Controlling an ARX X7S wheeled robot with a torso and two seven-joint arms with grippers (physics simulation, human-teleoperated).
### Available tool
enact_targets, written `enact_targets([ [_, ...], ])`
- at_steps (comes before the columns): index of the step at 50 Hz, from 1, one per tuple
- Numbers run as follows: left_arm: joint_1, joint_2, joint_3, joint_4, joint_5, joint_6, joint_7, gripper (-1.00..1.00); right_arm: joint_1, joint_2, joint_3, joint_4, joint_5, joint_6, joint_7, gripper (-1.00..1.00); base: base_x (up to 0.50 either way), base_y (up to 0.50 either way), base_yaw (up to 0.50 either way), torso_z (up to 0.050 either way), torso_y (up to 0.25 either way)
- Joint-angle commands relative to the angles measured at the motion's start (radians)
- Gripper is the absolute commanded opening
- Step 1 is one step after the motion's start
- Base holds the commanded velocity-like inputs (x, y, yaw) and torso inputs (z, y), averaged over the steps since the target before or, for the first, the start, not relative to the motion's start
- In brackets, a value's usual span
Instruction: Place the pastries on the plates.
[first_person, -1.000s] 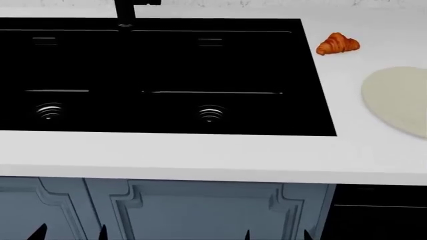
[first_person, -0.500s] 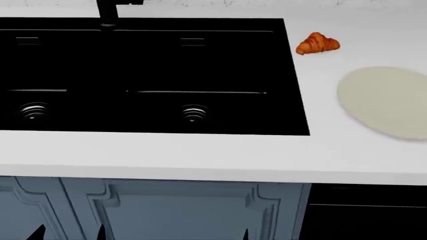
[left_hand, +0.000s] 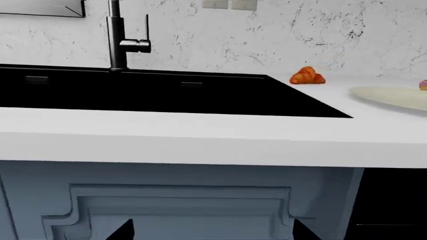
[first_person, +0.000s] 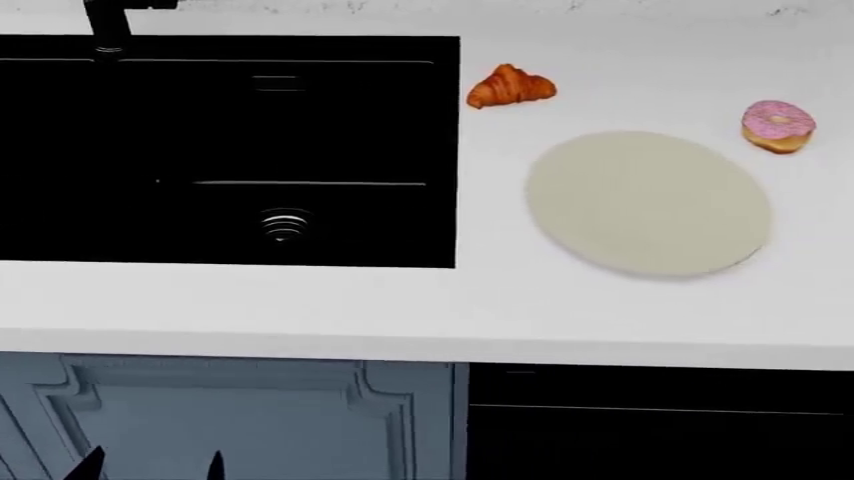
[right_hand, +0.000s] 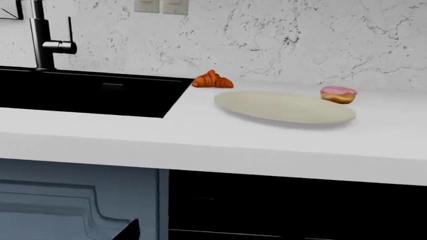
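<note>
A white tabletop runs across the kitchen, with a black sink sunk into it and a dark faucet standing at its back edge. The basin holds nothing that can be seen apart from its drain. To the right of the sink lies the cream plate, flat and bare, with no pastry on it. The croissant sits on the tabletop just beyond the sink's far right corner, behind the plate and apart from it. The pink donut rests on the tabletop near the plate's far right rim, not on it. Only this one plate shows in any view. Both arms hang low, the left in front of the blue-grey cabinet doors, the right mostly in front of the black section beside them. Of the left end effector only two dark fingertips poke up, set apart with a clear gap between them. The right end effector shows just a single dark tip in its wrist view, so I cannot tell how its jaws stand
</note>
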Motion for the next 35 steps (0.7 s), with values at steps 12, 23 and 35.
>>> enact_targets([
  [12, -0.008, -0.013, 0.014, -0.007, -0.031, -0.013, -0.020, 1.00, -0.002, 0.017, -0.014, -0.006, -0.003, 0.000, 0.034, 1.00, 0.00, -0.46, 0.00, 0.000, 0.000],
  [23, -0.005, -0.021, 0.025, -0.009, -0.029, 0.004, -0.028, 1.00, -0.007, 0.023, -0.019, -0.012, 0.009, 0.000, 0.041, 1.00, 0.00, -0.46, 0.00, 0.000, 0.000],
  [35, -0.006, -0.028, 0.031, -0.004, -0.049, -0.002, -0.032, 1.00, -0.007, 0.031, -0.026, -0.017, 0.013, 0.002, 0.049, 1.00, 0.00, -0.46, 0.00, 0.000, 0.000],
])
